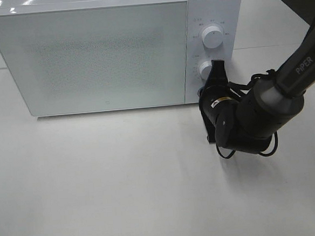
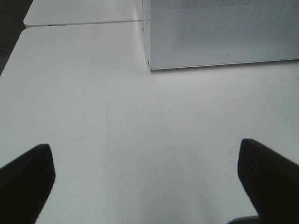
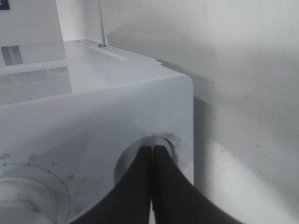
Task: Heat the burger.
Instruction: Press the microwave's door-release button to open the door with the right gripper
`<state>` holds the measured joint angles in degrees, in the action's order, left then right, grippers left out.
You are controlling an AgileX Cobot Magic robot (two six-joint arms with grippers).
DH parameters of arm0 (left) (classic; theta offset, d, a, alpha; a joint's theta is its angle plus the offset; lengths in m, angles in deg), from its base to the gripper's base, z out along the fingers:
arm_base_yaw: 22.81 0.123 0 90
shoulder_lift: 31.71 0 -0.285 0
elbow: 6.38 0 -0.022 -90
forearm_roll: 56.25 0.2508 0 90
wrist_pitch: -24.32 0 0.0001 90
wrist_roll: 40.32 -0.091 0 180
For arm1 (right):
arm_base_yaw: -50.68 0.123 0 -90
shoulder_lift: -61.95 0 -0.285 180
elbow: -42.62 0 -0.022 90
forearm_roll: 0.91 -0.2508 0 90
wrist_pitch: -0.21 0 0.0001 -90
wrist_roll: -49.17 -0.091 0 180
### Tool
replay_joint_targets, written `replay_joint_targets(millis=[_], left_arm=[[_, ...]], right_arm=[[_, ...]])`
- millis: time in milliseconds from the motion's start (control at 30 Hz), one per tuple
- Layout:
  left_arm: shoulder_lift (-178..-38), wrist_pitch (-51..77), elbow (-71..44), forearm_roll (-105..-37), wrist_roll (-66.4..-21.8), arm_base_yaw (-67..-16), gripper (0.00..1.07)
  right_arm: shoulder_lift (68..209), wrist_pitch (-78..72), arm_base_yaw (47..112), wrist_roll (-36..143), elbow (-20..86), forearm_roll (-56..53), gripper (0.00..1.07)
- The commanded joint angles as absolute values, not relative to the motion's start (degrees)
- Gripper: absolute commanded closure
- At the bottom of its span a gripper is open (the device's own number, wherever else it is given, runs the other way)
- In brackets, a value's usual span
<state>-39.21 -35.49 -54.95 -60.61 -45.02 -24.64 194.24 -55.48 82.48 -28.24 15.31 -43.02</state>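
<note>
White table (image 1: pixel 125 196) across the whole high view. Toward its far side, white microwave (image 1: pixel 94 57), standing square, with wide frosted door (image 1: pixel 88 55) shut and a control strip down the right end. Nothing to be made out through the door.

Reaching in from the right, black right arm (image 1: pixel 270 99), wrist low over the table just in front of the microwave's right end.

From the left wrist: left gripper (image 2: pixel 147 163) spread wide, nothing between its two dark fingers (image 2: pixel 28 177), low over the table (image 2: pixel 140 116), some way short of the microwave's (image 2: pixel 219 32) near left corner.

At the control strip, right gripper (image 1: pixel 217 65) pointing at the microwave face. From the right wrist: same gripper (image 3: pixel 153 149) closed tight, fingers (image 3: pixel 135 186) pressed together with no gap, clamping nothing.

On the strip, two round white knobs, one above the other. Upper knob (image 1: pixel 212 37) untouched. Lower knob (image 1: pixel 206 68) partly covered by the closed tips, right at its round edge (image 3: pixel 163 140); actual contact hard to judge.

As for the burger: in no view, so cannot tell where.
</note>
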Motion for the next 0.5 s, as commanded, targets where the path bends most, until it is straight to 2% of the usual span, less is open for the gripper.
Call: replay_joint_targets(millis=[33, 267, 500], left_arm=[[-37.9, -35.0, -55.1, -60.8, -45.0, -24.5, 0.07], [-37.9, -35.0, -55.1, -60.8, -45.0, -24.5, 0.07], [-37.9, -35.0, -55.1, -60.8, -45.0, -24.5, 0.07]], right_arm=[[194.8, -56.5, 81.2, -26.6, 17.2, -42.4, 1.07], [195.2, -64.2, 81.0, -26.3, 18.1, -41.4, 1.07], [195.2, -65.6, 81.0, -26.3, 19.9, -41.5, 1.07]])
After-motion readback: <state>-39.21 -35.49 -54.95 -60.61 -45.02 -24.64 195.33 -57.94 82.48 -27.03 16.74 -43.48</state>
